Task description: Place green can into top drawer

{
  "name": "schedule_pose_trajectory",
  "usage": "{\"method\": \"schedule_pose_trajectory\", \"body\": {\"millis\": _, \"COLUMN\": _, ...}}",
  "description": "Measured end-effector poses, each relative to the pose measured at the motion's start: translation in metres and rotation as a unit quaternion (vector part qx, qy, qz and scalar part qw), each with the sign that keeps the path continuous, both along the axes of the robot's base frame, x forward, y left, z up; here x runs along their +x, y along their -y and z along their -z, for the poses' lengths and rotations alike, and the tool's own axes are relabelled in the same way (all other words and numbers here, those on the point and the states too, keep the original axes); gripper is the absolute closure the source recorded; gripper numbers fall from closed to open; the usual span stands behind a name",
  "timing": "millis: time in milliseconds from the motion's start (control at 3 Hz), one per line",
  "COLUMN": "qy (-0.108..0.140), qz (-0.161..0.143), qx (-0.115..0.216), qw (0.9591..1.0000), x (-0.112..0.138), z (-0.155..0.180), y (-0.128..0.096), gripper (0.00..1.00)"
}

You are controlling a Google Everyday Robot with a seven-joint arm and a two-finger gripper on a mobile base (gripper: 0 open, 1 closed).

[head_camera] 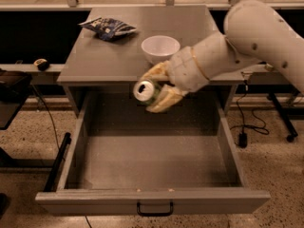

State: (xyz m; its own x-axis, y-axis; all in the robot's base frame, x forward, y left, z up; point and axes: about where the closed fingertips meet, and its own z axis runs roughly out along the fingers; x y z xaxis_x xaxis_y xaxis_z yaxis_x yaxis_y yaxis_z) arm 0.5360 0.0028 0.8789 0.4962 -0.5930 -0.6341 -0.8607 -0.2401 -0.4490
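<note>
The gripper's fingers clasp the can, held sideways above the open drawer's rear. Just behind the fingers a bowl sits on the tabletop, with a bag farther back-left.

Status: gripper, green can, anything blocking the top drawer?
Gripper shut on green can, above open top drawer, near its back. Can sideways, not yet released. Nothing in the way; white bowl, blue bag up on top.
</note>
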Motion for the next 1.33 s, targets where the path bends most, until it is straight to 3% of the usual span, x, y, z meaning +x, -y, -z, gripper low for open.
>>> {"method": "schedule_pose_trajectory", "body": {"millis": 333, "qy": -0.011, "qz": 0.005, "qx": 0.0, "qw": 0.9999, "x": -0.003, "z": 0.011, "y": 0.006, "gripper": 1.0}}
{"method": "schedule_pose_trajectory", "body": {"millis": 667, "qy": -0.079, "qz": 0.007, "qx": 0.043, "qw": 0.9959, "x": 0.001, "z": 0.06, "y": -0.008, "gripper": 1.0}}
{"method": "schedule_pose_trajectory", "body": {"millis": 1000, "qy": -0.219, "qz": 0.023, "qx": 0.153, "qw": 0.9634, "x": -0.03, "z": 0.16, "y": -0.032, "gripper": 1.0}}
{"method": "schedule_pose_trajectory", "body": {"millis": 1333, "qy": -0.291, "qz": 0.026, "qx": 0.227, "qw": 0.9288, "x": -0.061, "z": 0.207, "y": -0.045, "gripper": 1.0}}
